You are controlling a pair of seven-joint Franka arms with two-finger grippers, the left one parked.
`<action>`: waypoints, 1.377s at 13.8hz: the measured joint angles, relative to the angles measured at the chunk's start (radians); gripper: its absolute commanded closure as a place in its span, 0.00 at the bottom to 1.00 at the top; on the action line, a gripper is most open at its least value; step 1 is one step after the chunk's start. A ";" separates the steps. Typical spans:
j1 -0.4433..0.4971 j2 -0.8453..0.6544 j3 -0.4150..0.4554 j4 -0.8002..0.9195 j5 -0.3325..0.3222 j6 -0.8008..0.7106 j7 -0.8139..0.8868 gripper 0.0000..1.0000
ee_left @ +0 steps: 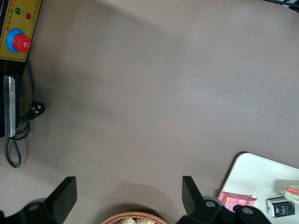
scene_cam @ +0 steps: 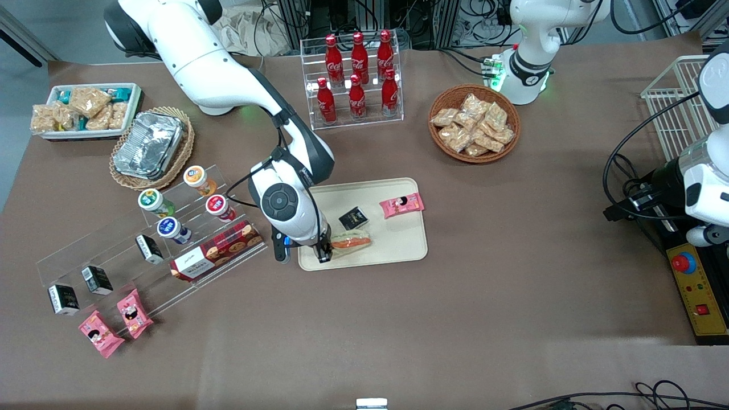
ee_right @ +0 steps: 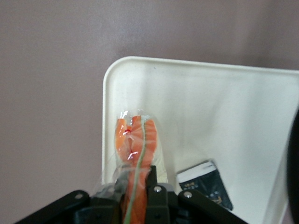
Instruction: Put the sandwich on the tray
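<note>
The sandwich, a plastic-wrapped wedge with orange and green filling, is over the near part of the cream-beige tray, at the end toward the working arm. My right gripper is shut on the sandwich's end. In the right wrist view the sandwich sticks out from between the fingers over the tray's corner. I cannot tell whether it rests on the tray or hangs just above it.
On the tray lie a small black box and a pink snack packet. A clear stepped rack with cups, boxes and a biscuit pack stands beside the tray. A cola bottle rack and a snack basket stand farther from the camera.
</note>
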 measured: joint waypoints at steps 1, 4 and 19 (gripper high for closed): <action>0.006 0.005 0.000 0.000 0.000 0.014 0.022 1.00; 0.036 0.025 -0.001 0.001 0.000 0.054 0.079 1.00; 0.054 -0.010 -0.016 0.041 -0.109 -0.001 0.066 0.00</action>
